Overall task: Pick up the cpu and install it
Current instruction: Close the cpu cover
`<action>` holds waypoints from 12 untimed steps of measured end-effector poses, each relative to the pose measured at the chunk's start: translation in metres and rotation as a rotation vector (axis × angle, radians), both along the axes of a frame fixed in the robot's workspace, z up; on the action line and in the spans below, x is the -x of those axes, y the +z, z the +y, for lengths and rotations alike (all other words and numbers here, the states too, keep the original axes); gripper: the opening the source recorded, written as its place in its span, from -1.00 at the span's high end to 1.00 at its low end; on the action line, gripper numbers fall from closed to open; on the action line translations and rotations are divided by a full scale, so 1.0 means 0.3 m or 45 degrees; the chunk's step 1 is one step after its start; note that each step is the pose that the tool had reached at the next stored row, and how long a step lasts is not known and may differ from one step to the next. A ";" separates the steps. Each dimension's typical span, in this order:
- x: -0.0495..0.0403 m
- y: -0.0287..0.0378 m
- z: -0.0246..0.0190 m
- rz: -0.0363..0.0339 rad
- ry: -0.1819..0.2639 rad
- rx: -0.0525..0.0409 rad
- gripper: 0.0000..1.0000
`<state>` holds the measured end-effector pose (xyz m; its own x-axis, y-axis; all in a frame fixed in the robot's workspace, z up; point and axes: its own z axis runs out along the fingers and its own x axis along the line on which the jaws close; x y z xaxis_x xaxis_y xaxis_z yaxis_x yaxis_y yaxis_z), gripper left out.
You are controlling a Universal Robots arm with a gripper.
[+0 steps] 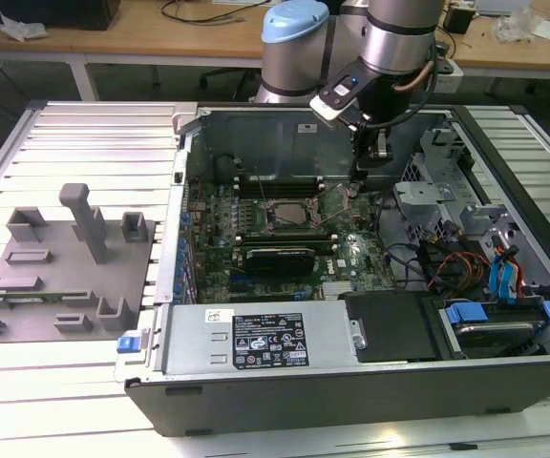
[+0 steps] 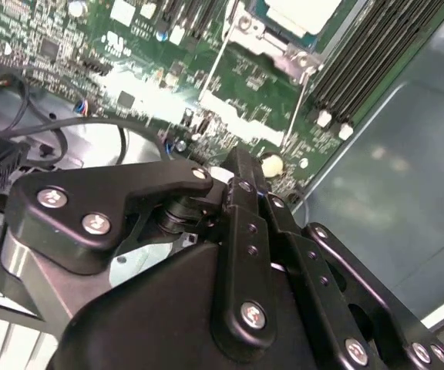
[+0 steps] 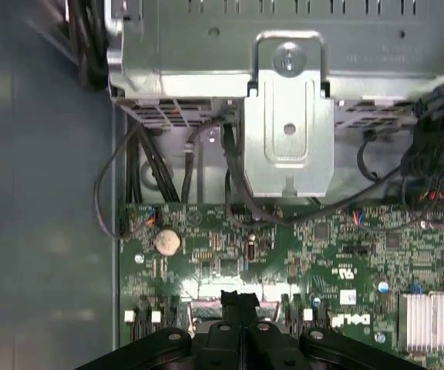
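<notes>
The cpu shows in the second wrist view as a silvery-white square lying inside the metal-framed socket on the green motherboard. In the exterior view the socket sits mid-board inside the open computer case. My gripper hangs over the board to the exterior view's right of the socket, near the memory slots. Its black fingers are pressed together with nothing between them, and the fingertips hover just above the board's edge. A thin wire lever runs along the socket's side.
A grey moulded tray with posts and blocks lies on the slatted table at the exterior view's left. Inside the case are a drive cage, black cables, a power supply and blue drive clips.
</notes>
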<state>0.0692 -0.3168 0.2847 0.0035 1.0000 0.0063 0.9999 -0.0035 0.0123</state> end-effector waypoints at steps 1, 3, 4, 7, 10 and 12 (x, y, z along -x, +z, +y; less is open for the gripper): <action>-0.008 0.000 0.000 0.0000 0.000 0.000 0.79; -0.021 0.000 0.000 0.0000 0.000 0.000 0.79; -0.022 0.000 0.000 0.0000 0.000 0.000 0.79; -0.024 -0.006 0.000 0.0010 0.000 0.000 0.79; -0.027 -0.024 0.000 0.0015 0.000 0.000 0.79; -0.028 -0.031 0.000 0.0014 0.000 0.000 0.79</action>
<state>0.0776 -0.3168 0.2754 0.0033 1.0000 0.0064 0.9999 -0.0034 0.0112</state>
